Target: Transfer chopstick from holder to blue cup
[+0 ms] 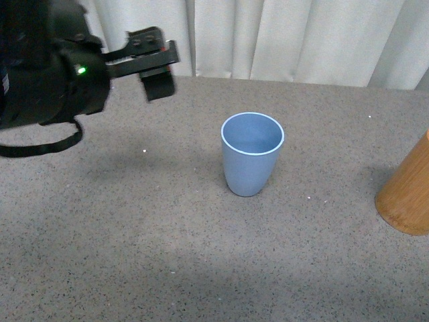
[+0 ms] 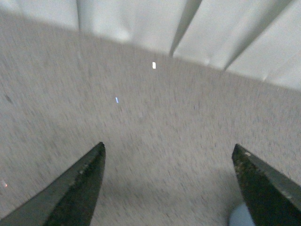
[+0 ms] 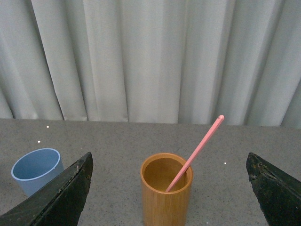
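**A:** What did the front view give you, starting at the left?

**B:** The left hand (image 1: 161, 67) hung over the far left part of the table (image 1: 134, 235), close to the curtain (image 1: 301, 33). The blue cup (image 1: 251, 157) stood upright near the table's middle. Toward the right edge only a slice of the holder (image 1: 409, 194) showed, cut by the frame.

**A:** Was that hand gripping anything?

**B:** No. Its own wrist view showed the fingers (image 2: 75, 188) spread wide, with only table between them.

**A:** And the chopstick?

**B:** Only the right wrist view caught it. There the holder showed all but its base, an orange-brown cylinder beside the cup. The chopstick (image 3: 197, 150), a thin, straight, salmon-pink stick, leaned inside it. Its foot was down in the holder and its top rose well above the rim, tilted away from the cup. The right hand (image 3: 169, 157) was wide open too, empty, and apart from the holder.
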### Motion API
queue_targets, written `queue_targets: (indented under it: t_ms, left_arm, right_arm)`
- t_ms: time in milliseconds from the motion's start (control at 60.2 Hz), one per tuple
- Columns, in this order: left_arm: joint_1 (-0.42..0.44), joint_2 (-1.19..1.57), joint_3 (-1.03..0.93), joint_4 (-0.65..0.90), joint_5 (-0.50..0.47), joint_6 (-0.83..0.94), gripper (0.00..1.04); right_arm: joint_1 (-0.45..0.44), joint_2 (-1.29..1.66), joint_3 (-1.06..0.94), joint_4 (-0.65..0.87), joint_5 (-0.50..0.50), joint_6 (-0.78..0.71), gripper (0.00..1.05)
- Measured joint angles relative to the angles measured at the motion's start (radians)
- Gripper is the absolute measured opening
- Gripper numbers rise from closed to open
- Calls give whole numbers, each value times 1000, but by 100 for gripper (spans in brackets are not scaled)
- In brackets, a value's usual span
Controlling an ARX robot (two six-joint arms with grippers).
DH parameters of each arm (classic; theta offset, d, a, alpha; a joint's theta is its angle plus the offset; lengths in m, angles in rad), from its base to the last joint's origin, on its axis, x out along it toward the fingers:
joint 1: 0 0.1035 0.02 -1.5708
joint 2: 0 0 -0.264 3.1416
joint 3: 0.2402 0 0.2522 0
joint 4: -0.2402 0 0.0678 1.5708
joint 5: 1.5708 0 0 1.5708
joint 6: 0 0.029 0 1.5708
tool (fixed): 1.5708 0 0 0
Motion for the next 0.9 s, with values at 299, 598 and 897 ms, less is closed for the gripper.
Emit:
queue_targets:
  t_ms: [299,598,897]
  left_arm:
    - [337,-636,-576,235,254,315,25]
    - [343,-1786,-662,-743,277,340,4]
    - [343,-1791,-662,-745,277,340,4]
  right_arm:
    - [0,0,0,0,1,0,95]
    - [0,0,0,0,1,0,95]
    - [0,0,0,0,1,0,95]
